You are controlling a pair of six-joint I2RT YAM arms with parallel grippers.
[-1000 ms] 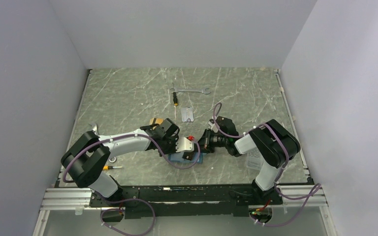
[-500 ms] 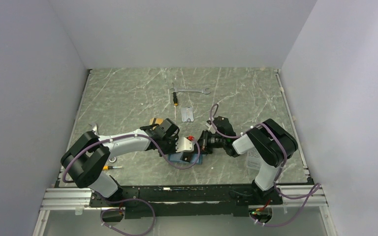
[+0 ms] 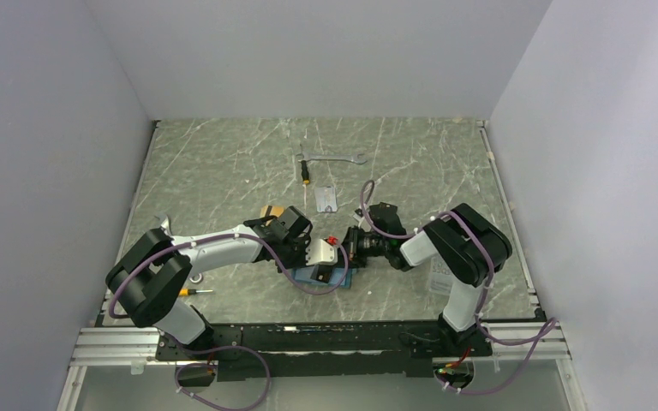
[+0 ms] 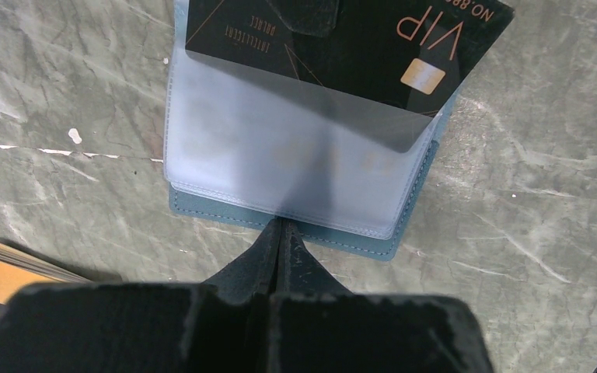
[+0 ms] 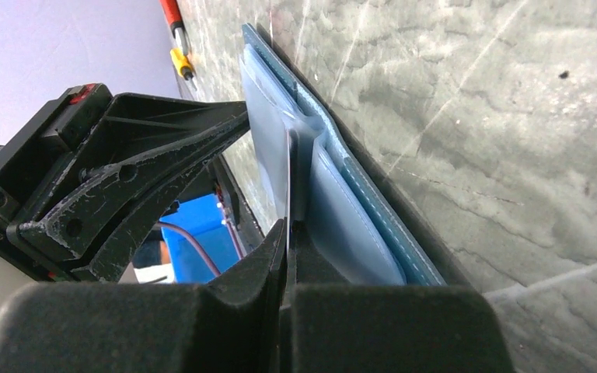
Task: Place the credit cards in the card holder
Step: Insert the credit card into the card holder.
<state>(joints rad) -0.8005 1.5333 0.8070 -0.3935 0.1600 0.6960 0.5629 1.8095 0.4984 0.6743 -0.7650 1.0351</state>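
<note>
Soft, even light is filling every view; the left end effector is blurring close up, glare whitening the card holder just ahead.

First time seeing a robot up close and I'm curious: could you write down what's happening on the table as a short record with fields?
card holder: open, flat on table, clear pockets facing up
black card: partly slid into a clear pocket
right gripper: shut on black card
left gripper: shut, tips at the card holder edge
orange-gold cards: stacked beside the card holder, not yet in
wrench: far side, apart from both arms
</note>
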